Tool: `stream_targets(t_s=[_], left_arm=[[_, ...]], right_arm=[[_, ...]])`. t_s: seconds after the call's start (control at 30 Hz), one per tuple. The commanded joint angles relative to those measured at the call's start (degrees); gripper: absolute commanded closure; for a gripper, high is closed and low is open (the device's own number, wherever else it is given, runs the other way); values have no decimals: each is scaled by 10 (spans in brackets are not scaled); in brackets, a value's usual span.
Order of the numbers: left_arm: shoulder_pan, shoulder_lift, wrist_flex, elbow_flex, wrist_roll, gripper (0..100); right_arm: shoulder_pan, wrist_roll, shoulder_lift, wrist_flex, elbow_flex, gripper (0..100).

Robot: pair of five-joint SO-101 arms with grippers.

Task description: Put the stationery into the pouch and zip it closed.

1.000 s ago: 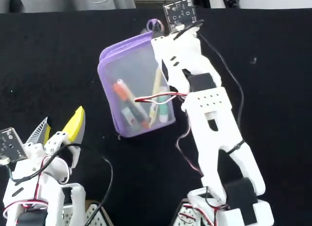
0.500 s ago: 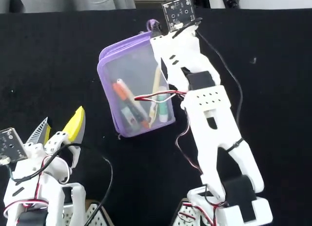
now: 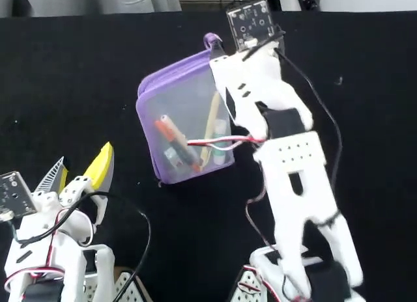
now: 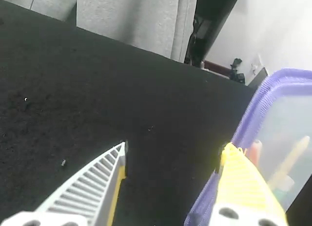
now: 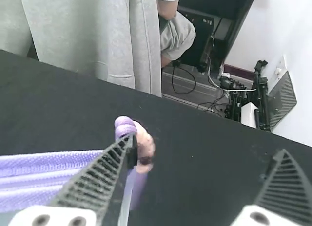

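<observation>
The purple pouch (image 3: 179,123) lies on the black table with its clear face up. Through it I see an orange marker (image 3: 171,134), a wooden pencil (image 3: 210,126) and a green-capped item (image 3: 220,136). Its purple zipper pull (image 3: 211,40) sticks out at the far corner. My right arm (image 3: 260,87) lies along the pouch's right edge. In the right wrist view my right gripper (image 5: 204,145) is open, with one finger right beside the zipper pull (image 5: 132,138). My left gripper (image 3: 85,155) stands open near the front left, holding nothing; the pouch (image 4: 275,119) lies beyond its yellow finger (image 4: 241,179).
The black tabletop (image 3: 71,81) is bare to the left of the pouch and on the far right. Grey fabric (image 5: 87,36) and cables on the floor lie beyond the table's far edge.
My right arm has swung a little to the right, and the pouch with its zipper pull has shifted slightly right with it. The left arm has not moved.
</observation>
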Motion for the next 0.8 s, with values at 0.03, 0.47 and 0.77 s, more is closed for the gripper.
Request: stream_targets(t_s=[0.03, 0.47, 0.77], left_arm=[[-1, 2, 0, -11, 4, 693], [-6, 2, 0, -11, 4, 693], [-6, 2, 1, -11, 4, 693]], right_arm=[[-8, -2, -103, 57, 22, 598], [-45, -2, -287, 77, 21, 596], [-64, 0, -304, 135, 26, 600]])
